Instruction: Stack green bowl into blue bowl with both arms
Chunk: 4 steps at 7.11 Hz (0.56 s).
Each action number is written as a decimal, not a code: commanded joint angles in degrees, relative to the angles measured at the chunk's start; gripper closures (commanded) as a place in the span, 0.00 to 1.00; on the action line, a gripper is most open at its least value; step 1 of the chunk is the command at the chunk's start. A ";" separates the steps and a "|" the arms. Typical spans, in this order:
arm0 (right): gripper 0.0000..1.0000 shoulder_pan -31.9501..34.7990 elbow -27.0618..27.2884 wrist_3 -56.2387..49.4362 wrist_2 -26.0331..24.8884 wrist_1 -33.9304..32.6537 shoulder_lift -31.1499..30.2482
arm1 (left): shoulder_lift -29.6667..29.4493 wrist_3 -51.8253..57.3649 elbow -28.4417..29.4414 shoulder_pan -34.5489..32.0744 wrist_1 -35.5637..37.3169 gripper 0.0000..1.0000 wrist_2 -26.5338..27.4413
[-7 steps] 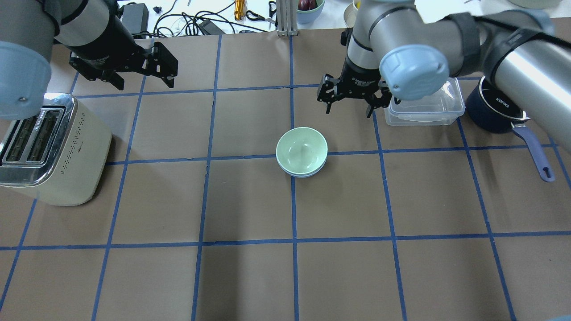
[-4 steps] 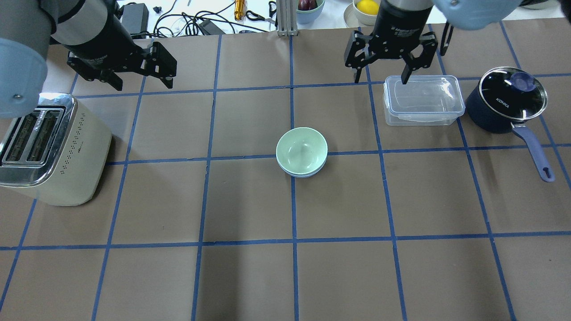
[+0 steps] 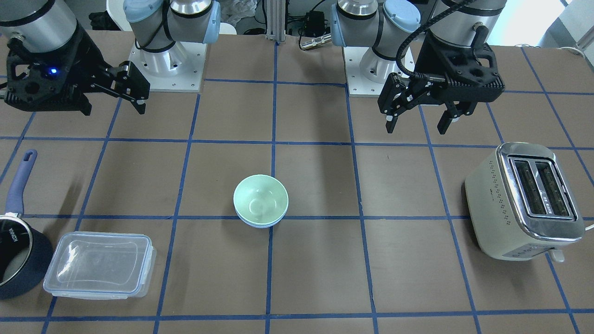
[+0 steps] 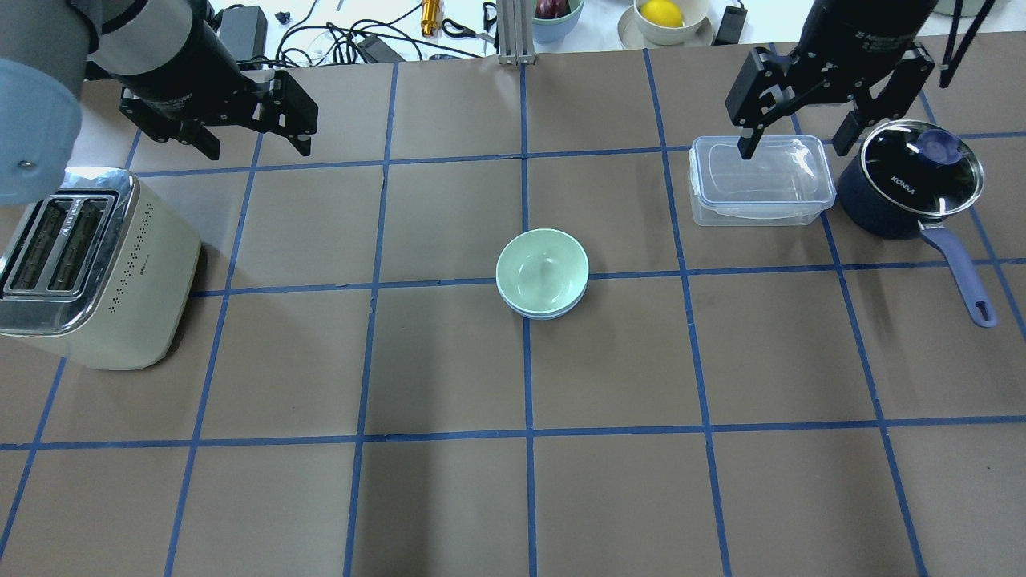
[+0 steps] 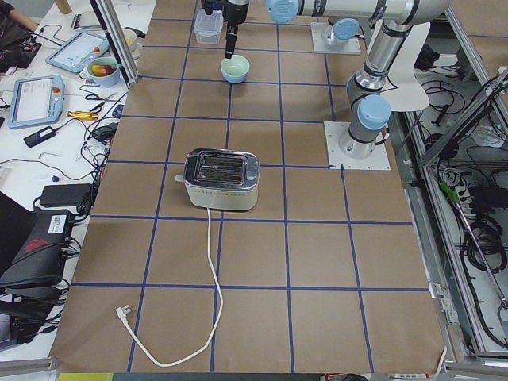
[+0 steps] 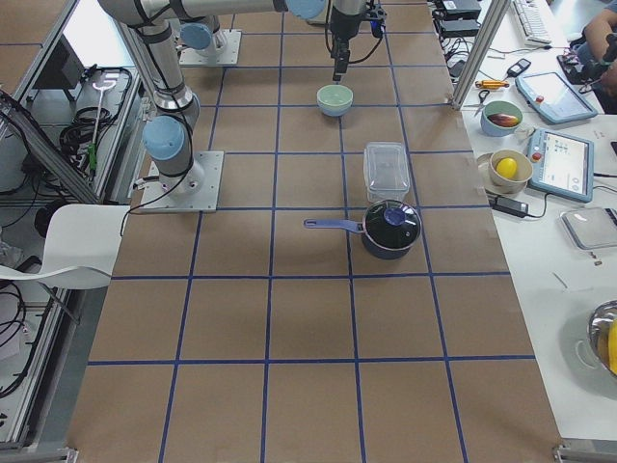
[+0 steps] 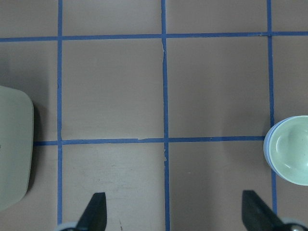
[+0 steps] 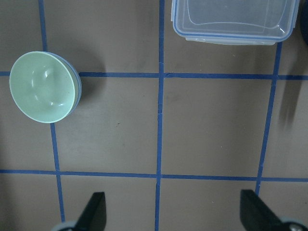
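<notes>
rims look the best hold: green bowl (image 4: 542,271), nested in blue bowl (image 4: 544,315), seems light, stiff and slick. left gripper (image 4: 258,148) and right gripper (image 4: 793,151) hang empty, jaws apart.

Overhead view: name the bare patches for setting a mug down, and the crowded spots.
Free: the whole row of table squares nearest the robot; also between the cream toaster and the mint-green bowl nested in the pale blue bowl. Crowded: far right, clear plastic box beside the dark navy saucepan.
</notes>
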 commanded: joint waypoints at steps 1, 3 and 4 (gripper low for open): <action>0.00 0.11 3.49 2.69 -0.07 -4.40 -2.16 | -0.08 -0.02 -0.06 -0.08 0.02 0.00 -0.07; 0.00 0.19 3.13 3.24 -0.07 -4.60 -2.07 | 0.01 -0.02 -0.23 -0.08 0.02 0.00 -0.07; 0.00 0.19 3.13 3.41 -0.07 -4.60 -1.99 | 0.01 -0.11 -0.41 -0.17 0.02 0.00 -0.07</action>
